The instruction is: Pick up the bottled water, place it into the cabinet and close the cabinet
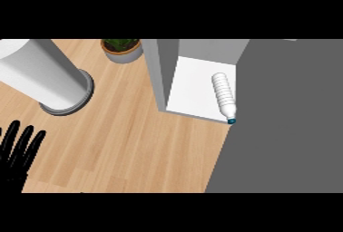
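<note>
The bottled water lies on its side on the white floor of the cabinet, in the upper centre-right of the frame, with its blue cap pointing toward the lower edge and resting at the front lip of the white panel. The bottle therefore appears to be inside the cabinet already, so the step in hand is judged to be closing the cabinet. The large grey panel filling the right of the frame is probably the open cabinet door, though its hinge is not visible and this cannot be confirmed. The left hand shows at the lower left edge of the frame, fingers straight and spread, holding nothing, at rest over the wooden surface. The right hand does not appear in the view. To close well, first check that the cap clears the front lip, since a cap that overhangs may block the door; nudge the bottle deeper if needed. Push the door on its free edge with flat fingers and follow its arc until it seats. Keep the arm clear of the white cylindrical canister at upper left and the potted plant at the top. No brand, label or legible writing can be seen on the bottle or anywhere else.
</note>
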You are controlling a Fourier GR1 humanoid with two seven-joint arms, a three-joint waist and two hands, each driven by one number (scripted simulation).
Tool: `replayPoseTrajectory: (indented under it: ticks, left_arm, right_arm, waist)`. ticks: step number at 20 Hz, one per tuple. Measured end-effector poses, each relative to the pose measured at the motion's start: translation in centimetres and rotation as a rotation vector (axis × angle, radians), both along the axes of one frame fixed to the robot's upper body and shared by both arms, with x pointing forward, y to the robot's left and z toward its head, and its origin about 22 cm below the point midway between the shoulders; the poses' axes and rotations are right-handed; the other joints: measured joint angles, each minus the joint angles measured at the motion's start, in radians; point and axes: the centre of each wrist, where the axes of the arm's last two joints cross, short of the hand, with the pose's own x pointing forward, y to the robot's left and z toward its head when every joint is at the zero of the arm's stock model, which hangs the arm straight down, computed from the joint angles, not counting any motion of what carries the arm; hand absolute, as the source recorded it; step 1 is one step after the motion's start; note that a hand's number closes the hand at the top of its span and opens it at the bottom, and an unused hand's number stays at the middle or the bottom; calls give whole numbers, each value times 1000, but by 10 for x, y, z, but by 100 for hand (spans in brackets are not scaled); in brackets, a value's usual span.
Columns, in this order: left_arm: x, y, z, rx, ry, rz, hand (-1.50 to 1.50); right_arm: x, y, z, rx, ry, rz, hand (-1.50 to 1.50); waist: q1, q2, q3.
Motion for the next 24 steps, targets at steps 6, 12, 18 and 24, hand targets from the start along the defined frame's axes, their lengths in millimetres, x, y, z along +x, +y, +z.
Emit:
replayPoseTrajectory:
  ticks: [6,12,18,24]
  left_arm:
    - [2,5,4,11,0,-32,-150]
    - [5,11,8,27,-9,-43,-150]
    - [7,17,11,37,-9,-44,-150]
    - [10,21,13,33,-14,-46,-150]
  right_arm:
    - [11,-4,5,-62,-70,77,150]
    - [21,-3,11,-118,-134,154,150]
    - [27,-2,16,-160,-172,200,150]
    - [31,-1,18,-180,-196,222,150]
  waist:
    - [40,2,-5]
    - [54,0,-7]
    - [54,1,-11]
    - [52,4,-14]
